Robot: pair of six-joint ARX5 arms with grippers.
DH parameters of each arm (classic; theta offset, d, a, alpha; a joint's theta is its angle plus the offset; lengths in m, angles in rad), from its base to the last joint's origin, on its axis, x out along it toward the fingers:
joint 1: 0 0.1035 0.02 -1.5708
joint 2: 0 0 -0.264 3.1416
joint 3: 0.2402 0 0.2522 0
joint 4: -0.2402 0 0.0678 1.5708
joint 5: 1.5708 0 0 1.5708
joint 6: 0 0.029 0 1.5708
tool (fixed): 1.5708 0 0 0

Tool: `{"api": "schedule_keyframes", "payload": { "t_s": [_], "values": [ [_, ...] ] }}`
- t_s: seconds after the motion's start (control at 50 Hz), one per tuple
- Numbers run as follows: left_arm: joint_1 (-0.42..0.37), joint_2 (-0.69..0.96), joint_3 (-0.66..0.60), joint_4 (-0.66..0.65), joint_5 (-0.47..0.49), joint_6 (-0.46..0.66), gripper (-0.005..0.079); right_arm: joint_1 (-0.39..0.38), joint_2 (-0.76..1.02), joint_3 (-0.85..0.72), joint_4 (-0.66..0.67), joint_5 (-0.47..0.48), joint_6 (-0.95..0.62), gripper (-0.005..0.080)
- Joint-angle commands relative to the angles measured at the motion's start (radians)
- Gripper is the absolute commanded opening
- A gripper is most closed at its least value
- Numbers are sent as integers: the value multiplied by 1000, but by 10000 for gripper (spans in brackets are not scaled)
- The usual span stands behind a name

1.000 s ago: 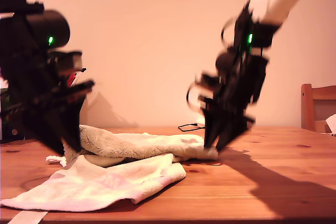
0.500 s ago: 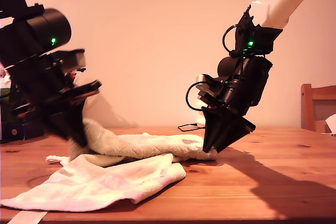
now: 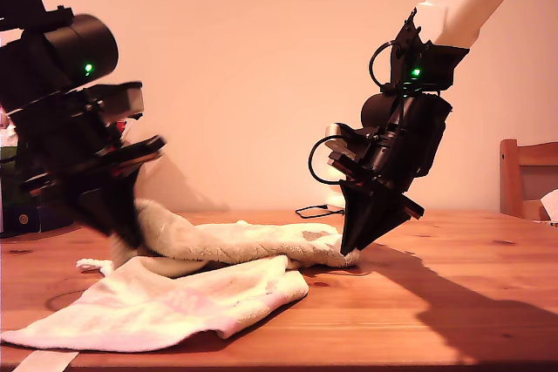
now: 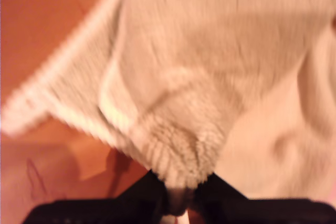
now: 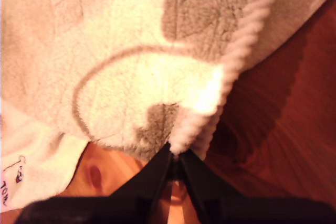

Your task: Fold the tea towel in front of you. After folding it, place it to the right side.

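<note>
A cream tea towel (image 3: 218,246) lies crumpled on the wooden table (image 3: 453,302), partly over a separate, flatter white-pink cloth (image 3: 157,311). In the exterior view's left, my first gripper (image 3: 122,231) is shut on a raised corner of the towel (image 4: 178,156), pinched between the dark jaws of that first gripper (image 4: 178,205). In the exterior view's right, my second gripper (image 3: 350,248) is shut on the towel's ribbed edge (image 5: 210,103), held just above the table at the second gripper (image 5: 176,162).
A wooden chair (image 3: 527,179) stands at the exterior view's right edge. A black cable (image 3: 316,211) lies at the table's back. Dark items (image 3: 17,211) sit at the exterior view's left edge. A pale strip (image 3: 44,361) lies at the front edge.
My first gripper has risen a little, lifting its towel corner off the table. My second gripper has steadied and closed on the towel's other end.
</note>
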Motion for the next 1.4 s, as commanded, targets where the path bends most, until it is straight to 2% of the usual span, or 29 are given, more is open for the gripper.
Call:
{"api": "schedule_keyframes", "payload": {
  "t_s": [0.0, 0.26, 0.42, 0.52, 0.7, 0.88, 1.02, 1.08, 1.22, 1.38],
  "values": [
    [18, -26, 8, -26, 6, 26, -20, 0, -18, -14, -13, 2, 0, -13],
    [100, -103, 36, -119, 98, 127, -20, -3, -92, -6, -53, 55, 2, -13],
    [138, -109, 36, -169, 273, 139, -20, -4, -118, 20, -77, 55, 4, -13],
    [138, -109, 36, -200, 337, 161, -20, -4, -118, 41, -103, 55, 20, -13],
    [132, -107, 36, -290, 361, 212, -20, -4, -118, 59, -151, 56, 18, -13],
    [128, -106, 36, -363, 399, 238, -16, -20, -118, 60, -193, 142, 0, -13],
    [106, -93, 35, -390, 447, 237, -6, -27, -118, 60, -187, 160, 1, -13],
    [91, -82, 35, -404, 465, 238, 38, -27, -118, 60, -179, 160, 1, -13],
    [43, -50, 34, -431, 470, 237, 215, -27, -118, 60, -161, 160, 1, -13],
    [-5, -28, 34, -447, 470, 237, 240, -27, -118, 60, -143, 167, 1, -13]
  ]
}}
